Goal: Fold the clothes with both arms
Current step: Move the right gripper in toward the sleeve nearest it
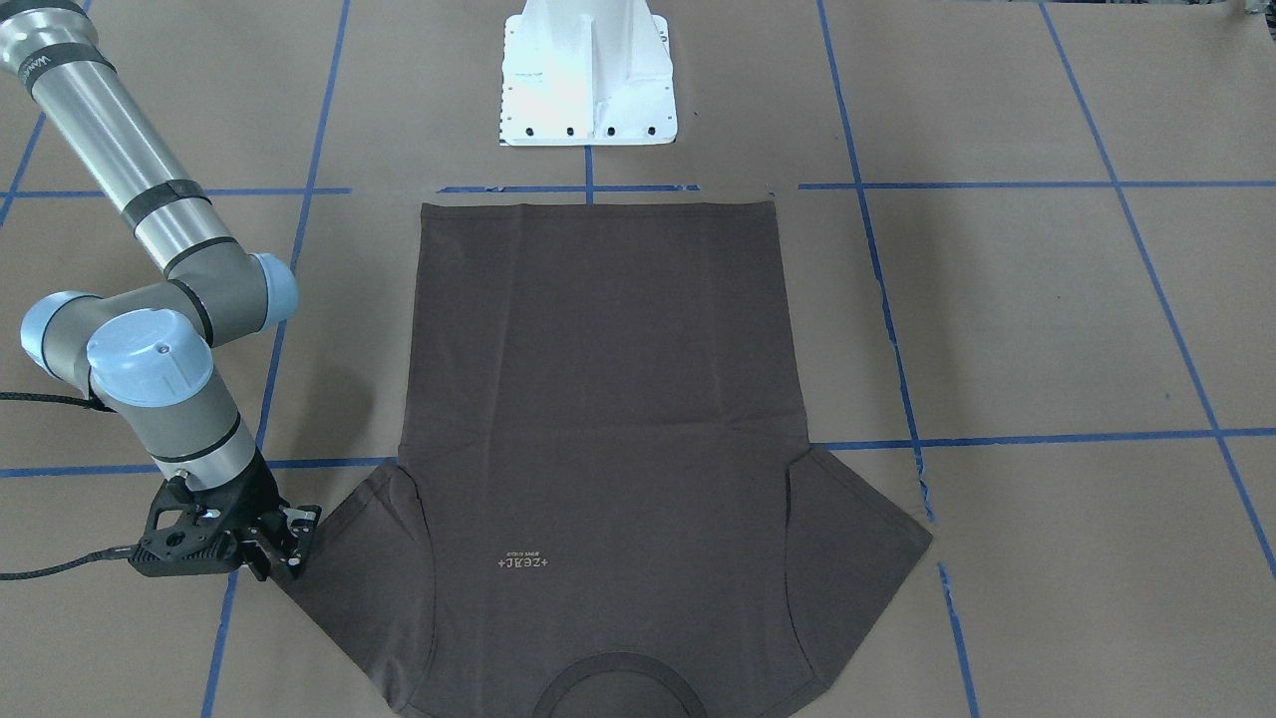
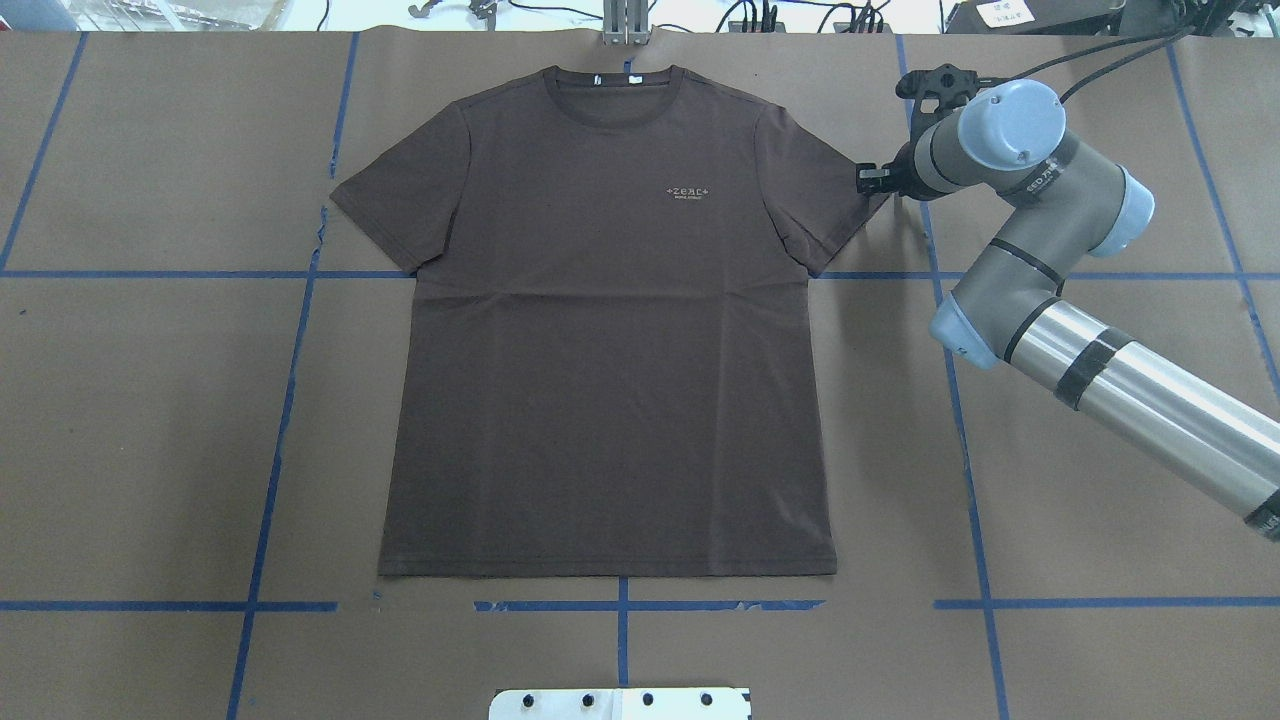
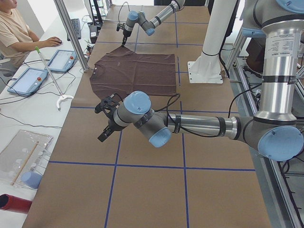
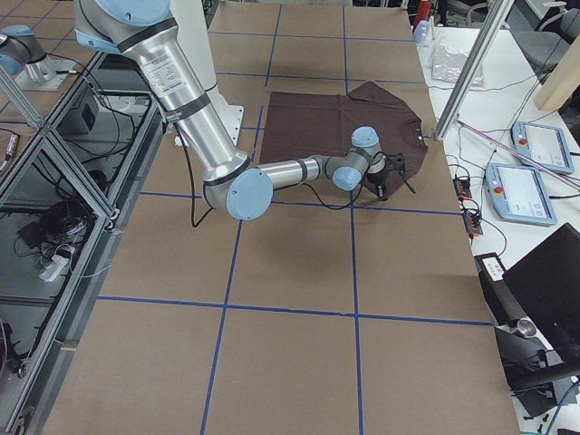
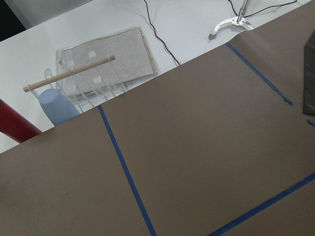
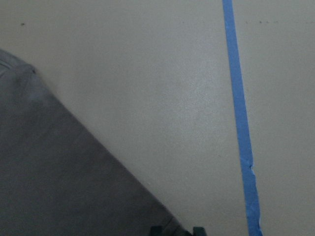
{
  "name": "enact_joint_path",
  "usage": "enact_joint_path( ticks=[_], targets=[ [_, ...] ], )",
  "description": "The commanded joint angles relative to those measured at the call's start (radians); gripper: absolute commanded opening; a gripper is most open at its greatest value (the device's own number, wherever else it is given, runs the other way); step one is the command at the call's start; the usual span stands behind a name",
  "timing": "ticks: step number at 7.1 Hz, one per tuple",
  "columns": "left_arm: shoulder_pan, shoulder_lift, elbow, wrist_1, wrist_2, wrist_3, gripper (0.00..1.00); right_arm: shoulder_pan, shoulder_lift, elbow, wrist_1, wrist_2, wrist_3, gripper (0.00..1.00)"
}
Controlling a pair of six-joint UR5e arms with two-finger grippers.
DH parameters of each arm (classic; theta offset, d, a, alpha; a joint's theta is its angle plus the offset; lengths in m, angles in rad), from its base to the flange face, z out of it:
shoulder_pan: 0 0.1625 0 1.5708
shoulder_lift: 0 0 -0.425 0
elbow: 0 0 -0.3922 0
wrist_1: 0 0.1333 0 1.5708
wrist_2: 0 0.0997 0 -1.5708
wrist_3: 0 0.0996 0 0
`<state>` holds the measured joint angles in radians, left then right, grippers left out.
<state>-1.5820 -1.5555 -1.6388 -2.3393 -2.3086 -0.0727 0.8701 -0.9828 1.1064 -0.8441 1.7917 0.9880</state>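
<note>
The dark brown T-shirt (image 2: 610, 350) lies flat and face up on the brown paper, its collar toward the far edge and its hem near the robot's base. My right gripper (image 2: 866, 180) is down at the tip of the sleeve on the robot's right, also seen in the front view (image 1: 289, 543). Its fingers look slightly apart, open, at the sleeve's hem (image 6: 59, 187). The left gripper (image 3: 103, 135) hovers over bare paper well away from the shirt (image 3: 137, 71). It shows only in the exterior left view, so I cannot tell its state.
Blue tape lines (image 2: 290, 400) grid the paper. The white pedestal base (image 1: 588, 75) stands behind the hem. Beyond the table's far edge are a person (image 3: 16, 33) at tablets, a clear tray (image 5: 103, 59), a red cylinder (image 3: 14, 203) and a metal post (image 3: 71, 33).
</note>
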Motion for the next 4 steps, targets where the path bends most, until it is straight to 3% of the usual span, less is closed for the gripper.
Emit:
enact_joint_path(
  ticks=[1, 3, 4],
  targets=[
    [-0.001, 0.000, 0.000, 0.000, 0.000, 0.001, 1.00, 0.001, 0.007, 0.003, -0.001, 0.000, 0.012, 0.00],
    [0.000, 0.000, 0.002, 0.000, 0.000, -0.001, 1.00, -0.002, 0.074, 0.018, -0.065, -0.002, 0.084, 0.00],
    [0.000, 0.000, 0.002, 0.000, 0.000, -0.001, 1.00, -0.037, 0.135, 0.029, -0.169, -0.070, 0.125, 0.00]
  ],
)
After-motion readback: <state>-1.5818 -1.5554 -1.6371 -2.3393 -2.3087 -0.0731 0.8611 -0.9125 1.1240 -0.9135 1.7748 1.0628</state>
